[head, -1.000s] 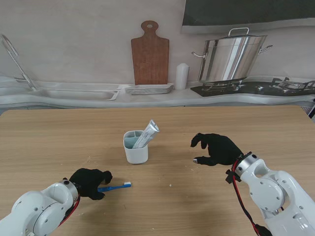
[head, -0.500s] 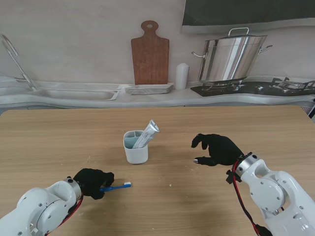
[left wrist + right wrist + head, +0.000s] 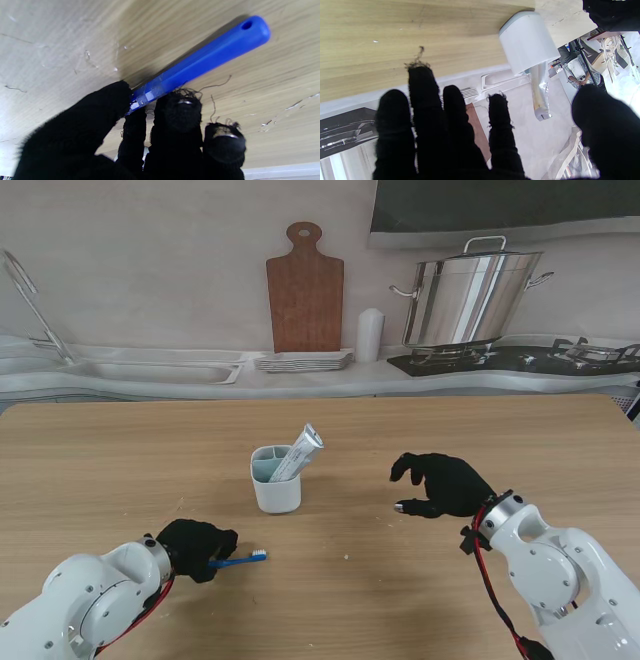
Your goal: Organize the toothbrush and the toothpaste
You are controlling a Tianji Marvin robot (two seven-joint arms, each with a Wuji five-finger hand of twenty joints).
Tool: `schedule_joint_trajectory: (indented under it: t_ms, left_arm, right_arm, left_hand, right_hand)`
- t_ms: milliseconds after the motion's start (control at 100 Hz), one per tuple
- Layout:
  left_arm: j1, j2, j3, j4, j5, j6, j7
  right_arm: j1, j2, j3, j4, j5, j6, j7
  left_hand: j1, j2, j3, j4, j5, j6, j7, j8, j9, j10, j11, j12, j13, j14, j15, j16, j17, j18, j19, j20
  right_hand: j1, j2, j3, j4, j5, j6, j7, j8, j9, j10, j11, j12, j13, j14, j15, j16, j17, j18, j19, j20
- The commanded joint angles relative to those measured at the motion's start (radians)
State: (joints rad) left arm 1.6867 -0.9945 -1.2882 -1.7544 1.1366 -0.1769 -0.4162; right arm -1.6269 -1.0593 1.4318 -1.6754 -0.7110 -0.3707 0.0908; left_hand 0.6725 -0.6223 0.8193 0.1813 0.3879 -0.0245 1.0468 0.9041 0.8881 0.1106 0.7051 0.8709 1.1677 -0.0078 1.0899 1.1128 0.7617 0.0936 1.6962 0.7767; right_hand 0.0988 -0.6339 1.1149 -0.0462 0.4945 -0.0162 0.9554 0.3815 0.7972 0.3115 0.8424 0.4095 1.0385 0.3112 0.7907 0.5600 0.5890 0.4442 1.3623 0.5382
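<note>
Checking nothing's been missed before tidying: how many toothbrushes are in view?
1: the blue toothbrush lies on the table nearer to me than the white holder, its handle pinched by the left hand. None shows in the holder.

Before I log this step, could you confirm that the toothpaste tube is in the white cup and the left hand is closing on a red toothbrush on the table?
Not quite: the toothbrush is blue, not red, as the left wrist view shows plainly. The rest holds: the toothpaste tube stands in the white cup, and the left hand is closing on the toothbrush on the table.
</note>
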Motion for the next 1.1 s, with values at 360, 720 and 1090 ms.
schedule_joint_trajectory:
  t_ms: [360,720,1090]
  left_arm:
    - [-0.002,0.004,0.013,0.032,-0.016,-0.007,-0.058]
    - [-0.018,0.005,0.022,0.058,-0.06,-0.023,-0.048]
    - [-0.013,-0.004,0.003,0.072,-0.124,-0.045,0.029]
  right_arm:
    - [-0.01,-0.002,0.002,0.001,-0.005,0.012,0.017]
    - [-0.009,-0.002,0.001,0.005,-0.005,0.012,0.017]
    - [-0.013,-0.001,0.0,0.008,-0.005,0.015,0.019]
  left_hand:
    - [0.081,-0.093,0.089,-0.027,0.118,-0.135,0.069,-0.006,0.144,-0.034,-0.133,0.065,0.087,0.0,0.064,0.002,0.058,-0.013,0.09,-0.015]
    - [0.017,-0.241,0.366,0.159,0.231,-0.205,0.13,0.101,0.23,-0.035,-0.008,0.088,0.1,-0.03,0.267,-0.105,0.165,-0.025,0.159,-0.055]
    - [-0.008,-0.29,0.469,0.434,0.325,-0.204,0.169,0.17,0.306,-0.03,0.081,0.089,0.104,-0.047,0.449,-0.201,0.274,-0.012,0.23,-0.092]
  right_hand:
    - [0.03,0.027,0.019,0.038,0.026,-0.005,-0.003,-0.002,0.007,0.02,-0.006,-0.007,0.012,0.021,0.008,0.003,0.003,0.006,0.016,-0.005]
    - [0.031,0.026,0.019,0.038,0.034,-0.004,-0.002,-0.001,0.009,0.02,-0.005,-0.007,0.012,0.021,0.008,0.003,0.004,0.007,0.016,-0.005]
    - [0.031,0.027,0.018,0.038,0.035,-0.004,-0.002,-0.001,0.009,0.019,-0.005,-0.007,0.012,0.02,0.008,0.003,0.004,0.007,0.016,-0.005]
